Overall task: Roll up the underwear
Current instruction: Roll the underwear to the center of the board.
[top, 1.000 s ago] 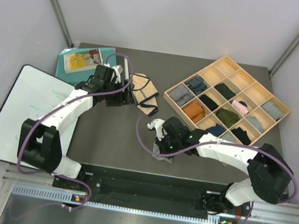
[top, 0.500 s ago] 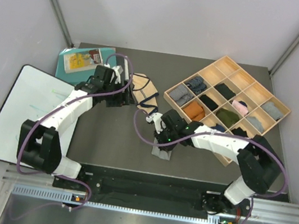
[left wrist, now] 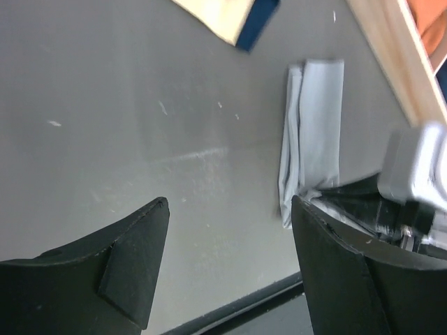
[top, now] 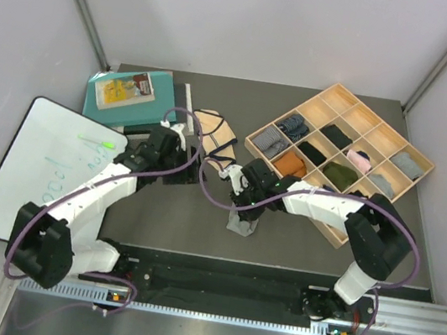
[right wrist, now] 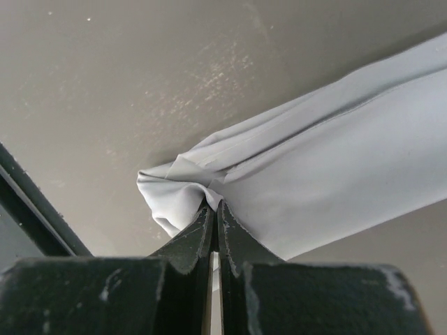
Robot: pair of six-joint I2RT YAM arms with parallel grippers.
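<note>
Two pairs of underwear lie on the dark table (top: 157, 208), both near the middle, and only one of them is in a grip.

Over on the far left a whiteboard (top: 37, 163) rests half off the table's edge, with a teal book (top: 129, 91) at the back corner behind it. Next comes the left gripper (top: 181, 154), hanging low over bare tabletop with its fingers (left wrist: 133, 272) spread wide and nothing between them. The beige pair (top: 214, 135), the one with dark navy edging, lies flat just beyond that gripper, toward the back, untouched.

A little further right, close to the table's front edge, is the grey pair (top: 241, 225), folded into a long narrow strip. From the left wrist camera the strip lies just past the right-hand finger, outside the gap. The right gripper (top: 243, 213) is down on the strip's near end, its two fingers pressed tight together with a bunched fold of the grey cloth pinched between the tips. The rest of the strip runs flat on the table away from the pinch.

At the far right sits a wooden tray (top: 416, 160) of square compartments, most holding small rolled socks and cloths (top: 292, 166).
</note>
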